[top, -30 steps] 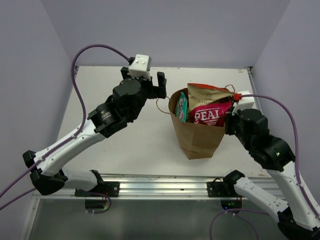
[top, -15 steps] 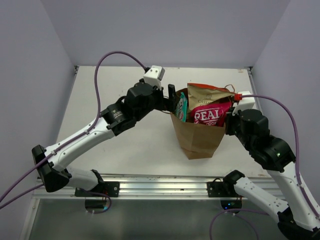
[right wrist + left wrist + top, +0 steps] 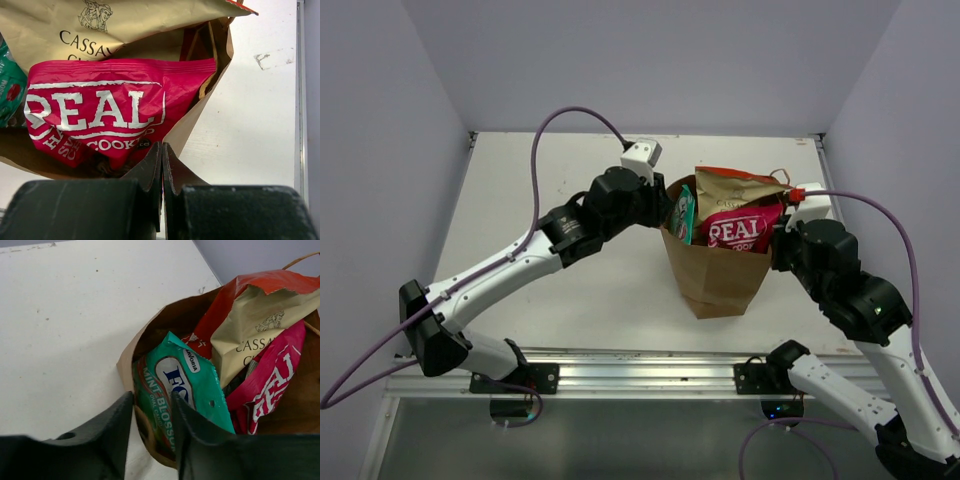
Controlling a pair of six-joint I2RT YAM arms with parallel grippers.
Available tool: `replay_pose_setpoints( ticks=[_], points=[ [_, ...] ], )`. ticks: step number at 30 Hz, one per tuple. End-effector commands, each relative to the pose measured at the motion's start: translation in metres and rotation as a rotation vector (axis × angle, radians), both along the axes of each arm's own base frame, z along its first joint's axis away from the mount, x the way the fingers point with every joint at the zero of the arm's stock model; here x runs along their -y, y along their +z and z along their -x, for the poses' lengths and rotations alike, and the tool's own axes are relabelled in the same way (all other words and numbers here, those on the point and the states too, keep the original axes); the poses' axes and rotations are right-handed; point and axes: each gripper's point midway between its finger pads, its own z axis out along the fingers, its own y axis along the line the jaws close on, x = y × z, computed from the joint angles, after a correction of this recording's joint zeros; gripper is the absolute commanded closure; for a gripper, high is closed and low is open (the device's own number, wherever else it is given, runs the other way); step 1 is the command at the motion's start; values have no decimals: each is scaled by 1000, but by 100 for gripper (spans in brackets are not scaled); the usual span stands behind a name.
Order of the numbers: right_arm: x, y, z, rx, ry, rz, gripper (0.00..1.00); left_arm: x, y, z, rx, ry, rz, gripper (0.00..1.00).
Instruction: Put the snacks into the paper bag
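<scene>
Bagged: three snacks [image 3: 735,232] showing, others unseen. Left fingers [image 3: 100,440] apart astride paper bag [image 3: 715,280] rim; right fingers [image 3: 145,175] together.

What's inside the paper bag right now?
Three packets stick out of the paper bag: a teal-green packet, a tan packet with a red-orange top and back, and the pink-red REAL packet in front. Their lower parts and anything beneath are hidden by its walls.

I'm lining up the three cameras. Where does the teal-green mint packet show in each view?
Top external: teal-green mint packet upright at the left edge of the paper bag, mid-picture.
Left wrist: lower centre, large.
Right wrist: a sliver at the left edge.
Shared landmark: pink-red REAL packet.
</scene>
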Motion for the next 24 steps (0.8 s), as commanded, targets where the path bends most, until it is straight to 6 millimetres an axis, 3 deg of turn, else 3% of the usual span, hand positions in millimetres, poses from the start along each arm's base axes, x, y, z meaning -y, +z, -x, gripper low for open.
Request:
replay_pose_setpoints(
  ticks=[1, 3, 6, 14, 24],
  points=[
    [0, 8, 1, 25, 6, -16, 100, -4, -7, 2, -14, 5, -12, 66],
    [-1, 7, 0, 23, 7, -17, 100, -2, -6, 3, -8, -8, -2, 76],
    [-7, 4, -4, 14, 19, -19, 100, -2, -6, 3, 8, -11, 18, 100],
    [-26, 17, -22, 43, 65, -43, 100, -19, 34, -2, 118, 57, 86, 100],
    [-56, 51, -48, 85, 132, -94, 100, -52, 79, -10, 228, 182, 80, 100]
  ],
)
